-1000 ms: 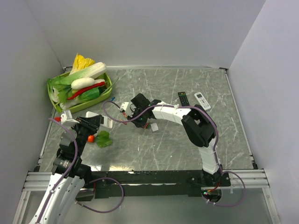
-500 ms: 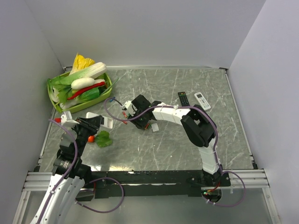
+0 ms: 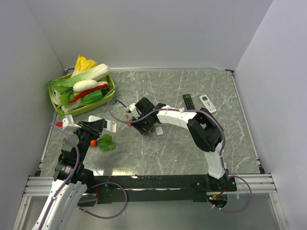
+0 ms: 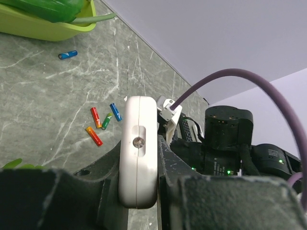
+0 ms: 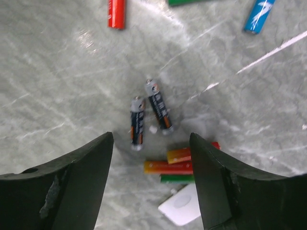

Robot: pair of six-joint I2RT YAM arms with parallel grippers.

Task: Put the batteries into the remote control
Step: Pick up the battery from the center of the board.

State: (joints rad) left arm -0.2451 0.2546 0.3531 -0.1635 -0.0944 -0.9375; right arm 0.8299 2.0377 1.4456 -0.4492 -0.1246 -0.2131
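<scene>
At the table's 9 o'clock side, left gripper (image 4: pixel 139 165): your fingers (image 4: pixel 175 167) are clamped on the remote control (image 4: pixel 138 148), one dark finger against each long side.
remote control: white, seen end-on from the left wrist, held on edge with a small round window in the end that faces the camera; you cannot see its button face.
right gripper (image 5: pixel 149 141): just to 9 o'clock of the centre of the table (image 3: pixel 192 148), pointing down at the marble, its fingers (image 5: pixel 76 187) spread wide with nothing gripped.
black cells (image 5: pixel 159 106): two lie on the marble under that gap, side by side and nearly parallel, touching neither finger.
batteries (image 5: pixel 116 10): coloured ones lie scattered round the black pair in your right wrist view: red at 11 o'clock, blue at 1 o'clock, a green one cut off at 12 o'clock, and a tight bunch of orange, red and green at 6 o'clock.
white piece (image 5: pixel 180 210): small and flat, just past that bunch at 6 o'clock; you cannot tell what it is.
stray battery (image 4: pixel 67 54): blue, alone near the tray, well apart from the rest.
tray (image 3: pixel 113 87): lime green, heaped with vegetables, at the table's 10 o'clock corner.
black remote (image 3: pixel 188 101), white remote (image 3: pixel 207 103): side by side at 2 o'clock from centre, apart from both grippers.
tomato (image 3: pixel 93 142), leaf (image 3: pixel 106 143): just at 6 o'clock from your left gripper.
</scene>
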